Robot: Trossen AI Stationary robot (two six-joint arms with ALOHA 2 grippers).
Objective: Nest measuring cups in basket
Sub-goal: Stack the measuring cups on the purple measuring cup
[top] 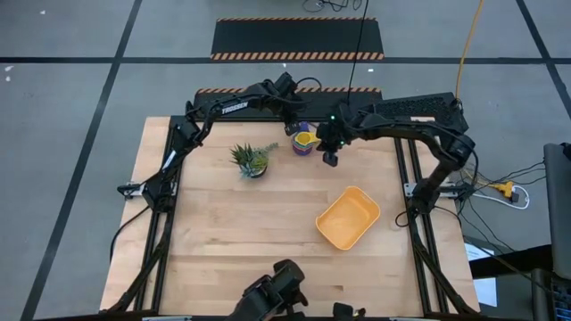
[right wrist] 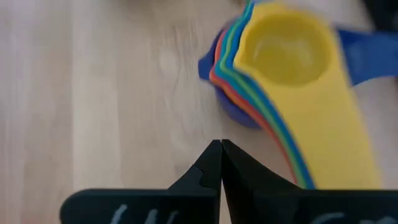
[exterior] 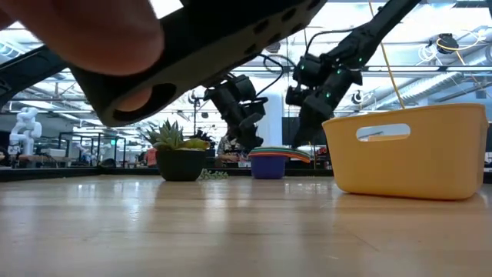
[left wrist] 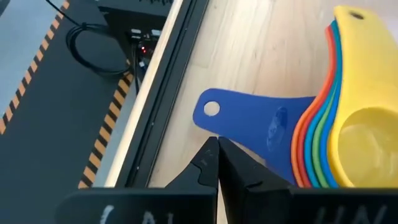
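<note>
Blurred dark arm (exterior: 192, 54) — cups (exterior: 268, 160) half-hidden

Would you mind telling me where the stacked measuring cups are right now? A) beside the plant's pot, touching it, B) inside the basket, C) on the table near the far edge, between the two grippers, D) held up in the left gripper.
C: the cups sit nested on the table by its far edge, apart from the basket, with the shut left gripper and right gripper on either side.
</note>
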